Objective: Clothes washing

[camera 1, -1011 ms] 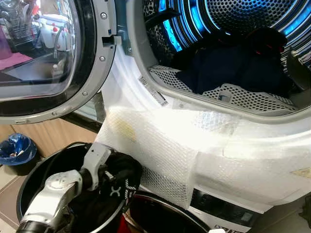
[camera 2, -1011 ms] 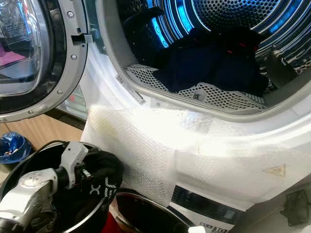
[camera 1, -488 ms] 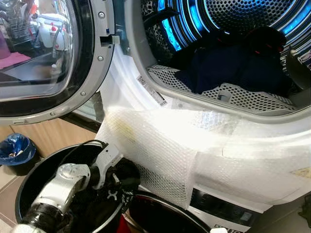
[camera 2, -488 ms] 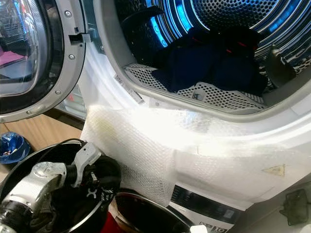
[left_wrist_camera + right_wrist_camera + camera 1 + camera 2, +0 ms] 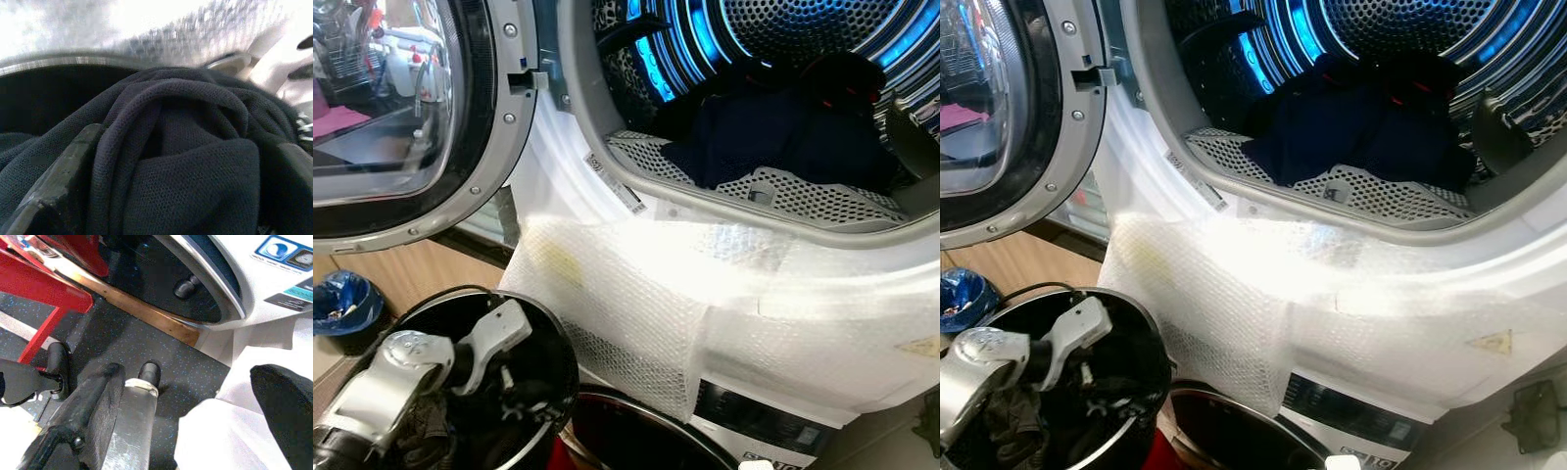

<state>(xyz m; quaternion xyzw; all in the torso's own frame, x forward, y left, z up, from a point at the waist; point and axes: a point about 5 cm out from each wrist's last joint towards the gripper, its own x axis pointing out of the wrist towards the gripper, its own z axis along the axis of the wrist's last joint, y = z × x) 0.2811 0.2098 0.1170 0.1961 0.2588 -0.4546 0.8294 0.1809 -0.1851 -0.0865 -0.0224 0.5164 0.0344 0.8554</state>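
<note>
left gripper (image 5: 171,161) down inside black laundry bucket (image 5: 553,338), fingers (image 5: 58,181) spread either side of dark navy knit garment (image 5: 186,147), fabric bunched between, not gripped yet. dryer door (image 5: 401,117) swung open, more dark clothes (image 5: 773,132) lying in blue-lit drum (image 5: 803,39). right gripper (image 5: 195,421) hangs low, fingers apart, empty, over speckled floor (image 5: 117,342).

Laundry room: open front-loading dryer (image 5: 724,245)
</note>
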